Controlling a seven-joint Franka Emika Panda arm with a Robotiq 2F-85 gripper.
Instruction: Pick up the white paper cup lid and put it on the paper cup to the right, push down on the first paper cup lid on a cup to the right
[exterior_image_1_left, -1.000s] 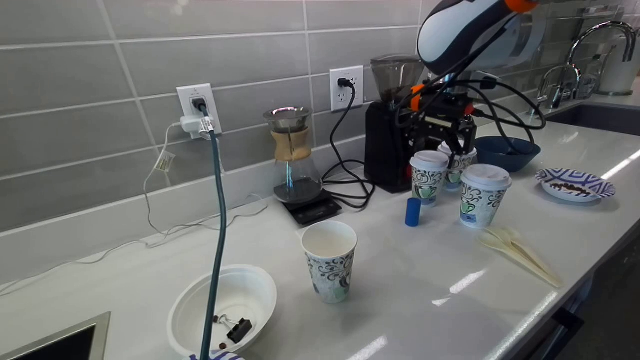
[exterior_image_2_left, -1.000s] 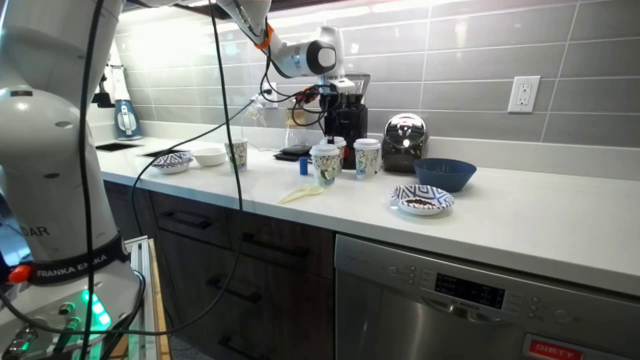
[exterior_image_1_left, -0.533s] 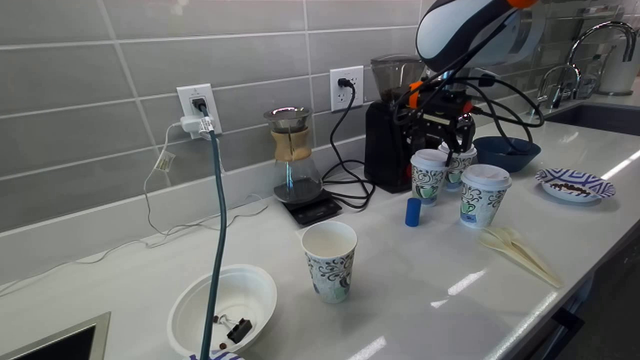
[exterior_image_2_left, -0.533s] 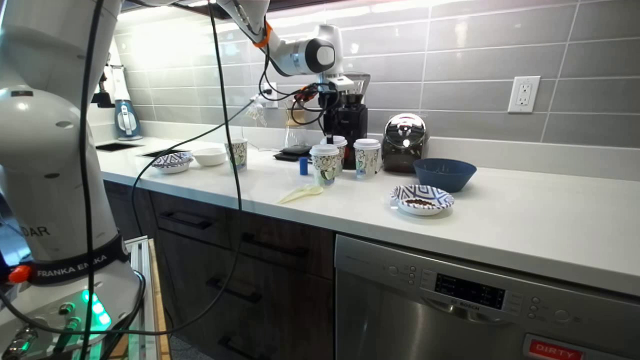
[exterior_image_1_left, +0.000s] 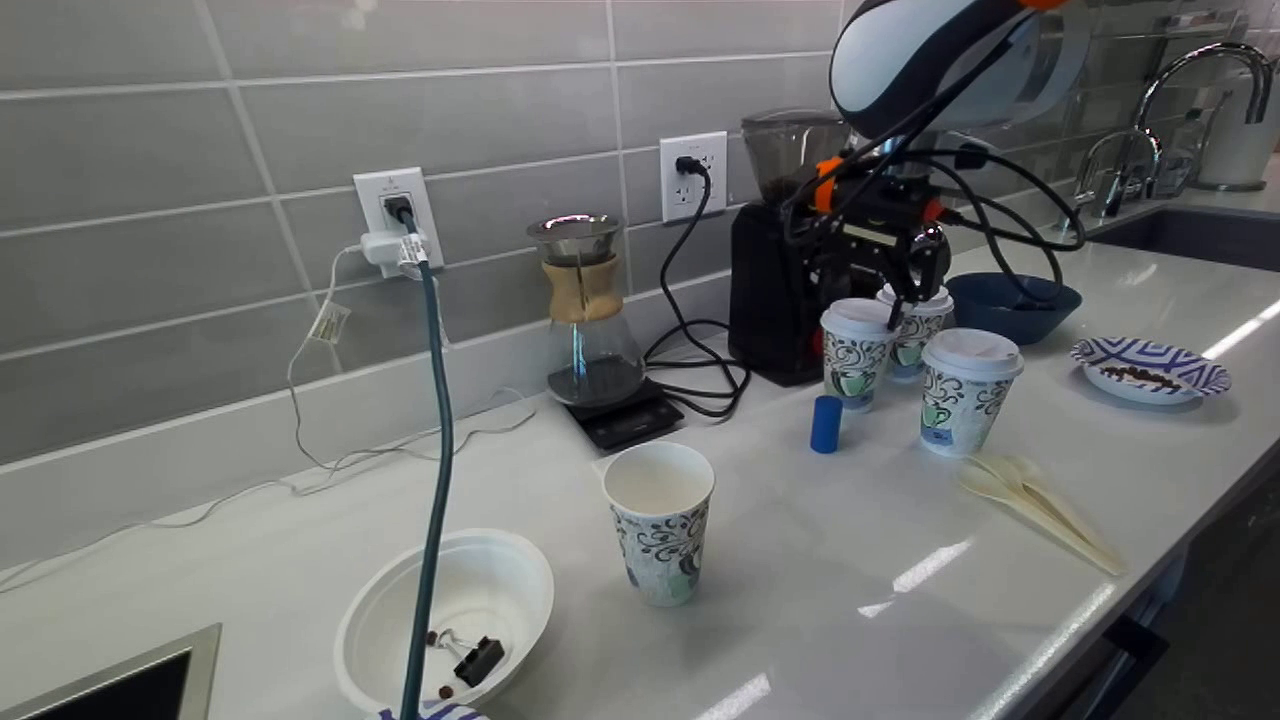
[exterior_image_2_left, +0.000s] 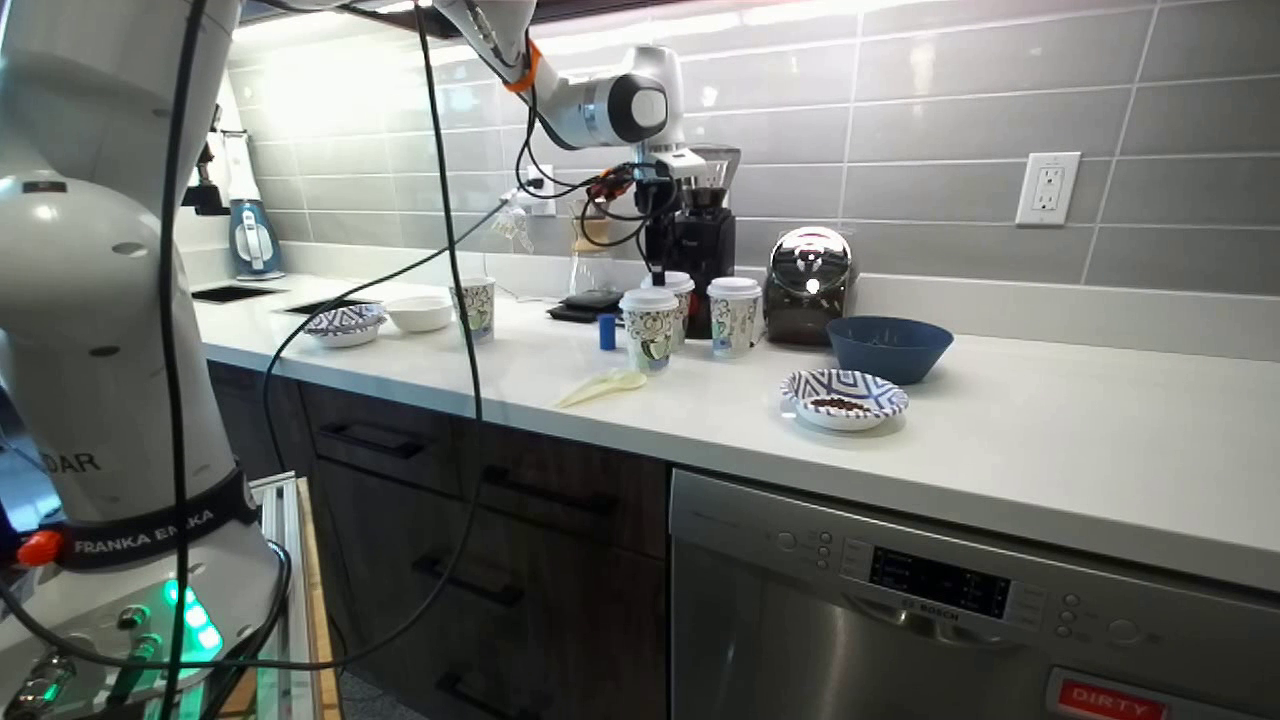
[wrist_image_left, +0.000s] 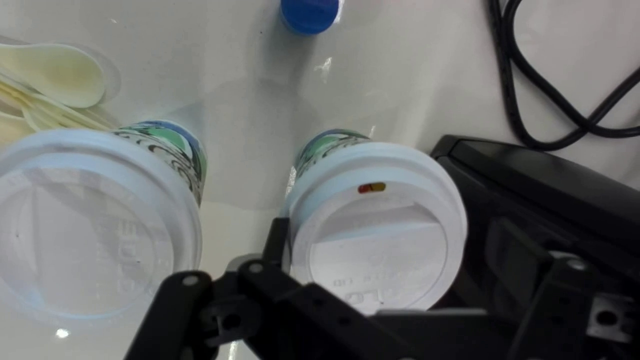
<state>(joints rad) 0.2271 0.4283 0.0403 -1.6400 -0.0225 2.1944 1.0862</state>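
Pressure should fall evenly once the wide-parted, empty black gripper (wrist_image_left: 395, 245) closes above the round white plastic lid (wrist_image_left: 378, 232) it straddles, atop the teal-printed paper cup (exterior_image_1_left: 853, 372) by the black grinder (exterior_image_1_left: 772, 300).

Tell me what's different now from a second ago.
The arm and its open jaws have eased slightly left and up in both exterior views. No grasp or release shows. The white lid between the jaws may have risen a touch; I can't be sure. The uncovered cup, blue cylinder and blue bowl stayed put.
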